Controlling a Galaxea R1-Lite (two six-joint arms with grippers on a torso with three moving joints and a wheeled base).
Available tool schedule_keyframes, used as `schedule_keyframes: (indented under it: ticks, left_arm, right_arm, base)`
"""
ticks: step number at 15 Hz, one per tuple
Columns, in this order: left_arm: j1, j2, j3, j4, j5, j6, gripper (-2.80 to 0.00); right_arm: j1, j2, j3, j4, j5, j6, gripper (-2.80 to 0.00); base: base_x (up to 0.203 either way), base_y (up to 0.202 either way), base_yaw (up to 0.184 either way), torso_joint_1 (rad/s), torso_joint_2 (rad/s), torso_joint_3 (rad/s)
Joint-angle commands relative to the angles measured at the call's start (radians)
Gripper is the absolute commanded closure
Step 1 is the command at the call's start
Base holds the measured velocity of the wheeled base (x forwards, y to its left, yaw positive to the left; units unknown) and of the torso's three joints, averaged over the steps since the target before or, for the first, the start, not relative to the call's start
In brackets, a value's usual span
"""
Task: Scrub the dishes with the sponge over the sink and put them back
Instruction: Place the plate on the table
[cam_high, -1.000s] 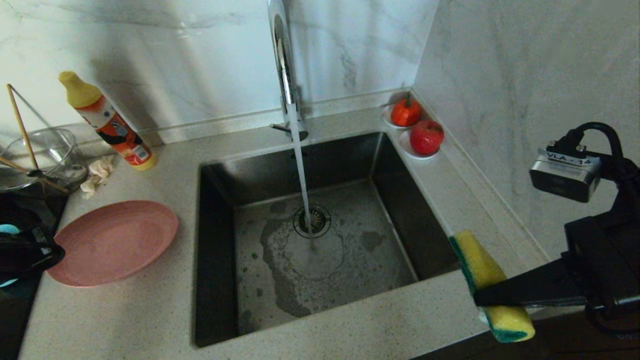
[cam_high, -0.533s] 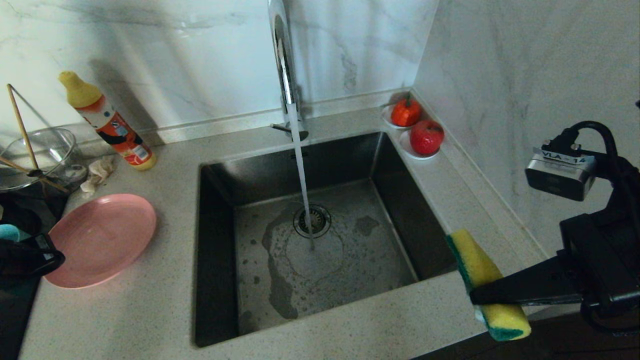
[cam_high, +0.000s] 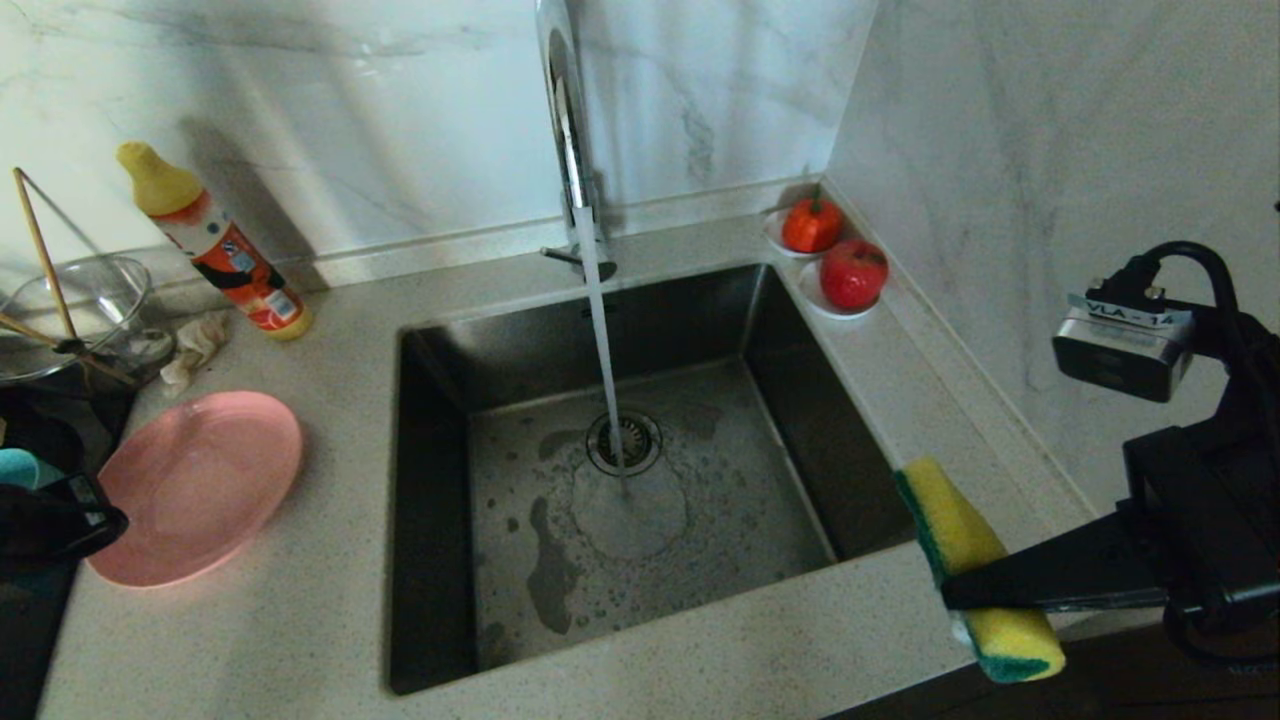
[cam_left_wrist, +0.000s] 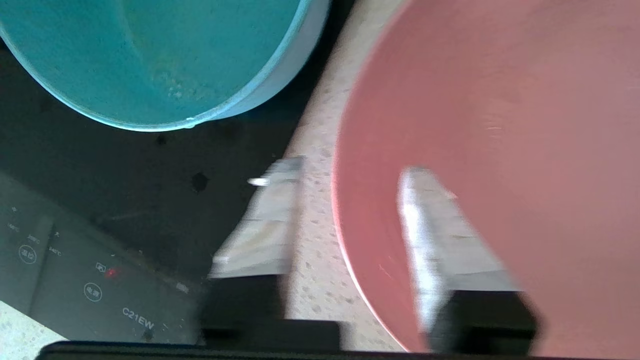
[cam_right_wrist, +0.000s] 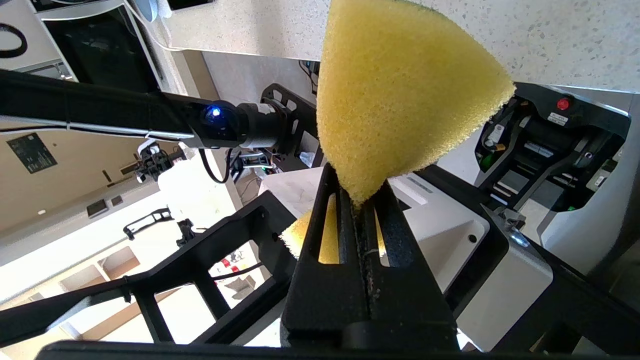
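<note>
The left gripper (cam_left_wrist: 350, 200) stood open astride the pink plate's (cam_high: 195, 485) rim beside the sink (cam_high: 640, 480). The right gripper (cam_right_wrist: 362, 200), tagged "VLA-14", pinched the sponge (cam_high: 975, 570). The cooktop (cam_left_wrist: 100, 260) read "C21EW".

Pink plate (cam_high: 195, 485) on speckled beige counter (cam_high: 300, 640); teal bowl (cam_left_wrist: 150, 60); sponge (cam_high: 975, 565) yellow w/ green layer; dark steel sink (cam_high: 450, 400); red fruit (cam_high: 853, 273) far right; bottle (cam_high: 215, 240) orange w/ yellow cap.
</note>
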Motion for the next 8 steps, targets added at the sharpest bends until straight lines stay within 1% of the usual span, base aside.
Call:
schedule_keyframes:
  ticks: [1,4,5,6,8]
  left_arm:
    - [0.0,-0.069,-0.003,0.0,-0.023,-0.003,-2.8]
    - [-0.004,-0.193,-0.014,0.015,-0.089,-0.001,-2.8]
    - [-0.023,-0.241,-0.019,0.026,-0.11,0.014,-2.8]
    - [-0.069,-0.276,-0.032,0.048,-0.124,0.033,-2.8]
    - [-0.156,-0.314,-0.083,0.099,-0.149,0.049,-2.8]
  right_arm:
    - [0.001,-0.002,0.005,0.004,0.003,0.003,0.0]
    - [0.002,-0.004,0.003,0.004,0.005,0.003,0.0]
    - [0.001,-0.004,0.003,0.004,0.004,0.003,0.0]
    - [0.001,-0.006,0.003,0.005,0.003,0.005,0.0]
    - [0.001,-0.013,0.0,0.008,0.002,0.009,0.0]
  base:
    - [0.0,0.0,0.0,0.0,0.0,0.0]
    - [0.0,0.0,0.0,0.0,0.0,0.0]
    - [0.0,0.0,0.0,0.0,0.0,0.0]
    - [0.0,0.0,0.0,0.0,0.0,0.0]
    - [0.0,0.0,0.0,0.0,0.0,0.0]
